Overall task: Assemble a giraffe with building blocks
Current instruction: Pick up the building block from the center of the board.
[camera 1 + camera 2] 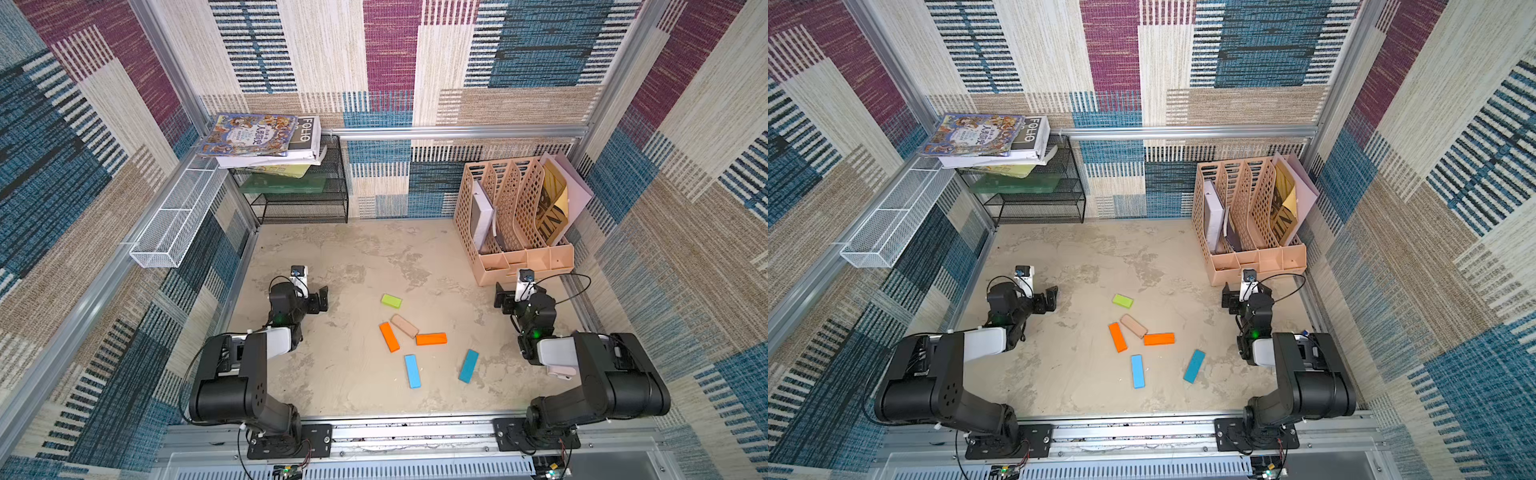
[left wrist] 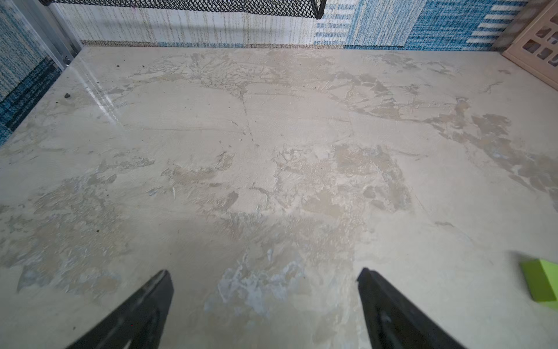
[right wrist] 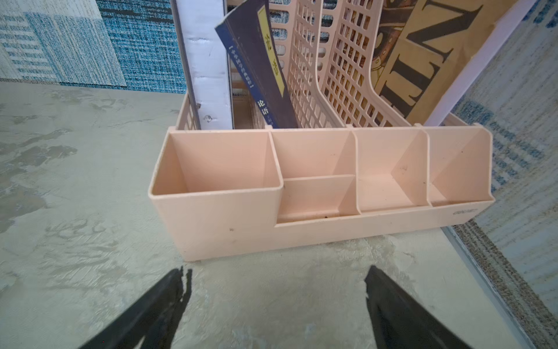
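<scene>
- In both top views the building blocks (image 1: 404,325) lie scattered on the middle of the counter (image 1: 353,257), with open room around them. A book (image 1: 305,129) reads "FOLIO".
- Left wrist: left gripper (image 2: 265,270), jaws spread over bare counter. The lime-green block (image 2: 542,282) is cut off at the frame edge.
- Right wrist: right gripper (image 3: 277,268), jaws spread, close to the pink organizer (image 3: 229,223), whose logo is unreadable.

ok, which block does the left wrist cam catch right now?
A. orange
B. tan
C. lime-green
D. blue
C: the lime-green block sits at the edge of the left wrist view, and no other block shows there.
</scene>
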Available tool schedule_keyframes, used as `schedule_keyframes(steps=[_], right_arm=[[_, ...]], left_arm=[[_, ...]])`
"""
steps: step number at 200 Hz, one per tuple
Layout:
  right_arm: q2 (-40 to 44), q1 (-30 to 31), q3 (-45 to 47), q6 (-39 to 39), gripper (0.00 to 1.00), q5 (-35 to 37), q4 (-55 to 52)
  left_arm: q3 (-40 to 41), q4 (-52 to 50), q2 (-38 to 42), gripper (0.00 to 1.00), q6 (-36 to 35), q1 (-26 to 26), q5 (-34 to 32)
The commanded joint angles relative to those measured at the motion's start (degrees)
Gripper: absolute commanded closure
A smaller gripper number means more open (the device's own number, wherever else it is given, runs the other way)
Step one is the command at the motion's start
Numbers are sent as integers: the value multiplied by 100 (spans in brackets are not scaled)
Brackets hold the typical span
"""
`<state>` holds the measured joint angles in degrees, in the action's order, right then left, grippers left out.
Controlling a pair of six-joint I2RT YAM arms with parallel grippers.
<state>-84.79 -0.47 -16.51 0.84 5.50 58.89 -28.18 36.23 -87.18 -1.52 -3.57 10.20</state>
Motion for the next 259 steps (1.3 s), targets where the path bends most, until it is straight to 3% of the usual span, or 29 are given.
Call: schedule_keyframes(steps=[1, 130, 143, 163, 180, 206, 218, 228, 247, 259], right_arm=[[15, 2, -10, 21, 4, -17, 140], [50, -14, -62, 28, 4, -33, 15], [388, 125, -489, -30, 4, 267, -1064], [727, 625, -1866, 589, 4, 1999, -3610], [601, 1104, -3326, 1221, 4, 2883, -5706], [341, 2909, -4345, 264, 4, 4041, -6450], [8, 3566, -4912, 296, 4, 3830, -7114], [-404, 3884, -5550, 888, 4, 3269, -7834], [-1158, 4171, -6475, 2034, 4, 1962, -8875], [-1587, 4333, -6881, 2580, 4, 1521, -9164]], left_arm=[[-3, 25, 31, 1, -84, 146, -305], [31, 50, 52, 1, -87, 182, -413], [10, 15, 154, 1, -121, 199, -406], [-656, -1766, 750, 1, -270, 285, -522], [-948, -2473, 1235, 1, -448, 364, -572], [-1057, -2501, 1955, 1, 169, 517, -1228], [-1380, -2919, 2030, 1, 681, 524, -1648], [-1791, -3568, 1942, 1, 1048, 524, -1889], [-2503, -4584, 1572, 1, 1206, 534, -1735], [-2729, -4868, 1347, 1, 1202, 552, -1621]])
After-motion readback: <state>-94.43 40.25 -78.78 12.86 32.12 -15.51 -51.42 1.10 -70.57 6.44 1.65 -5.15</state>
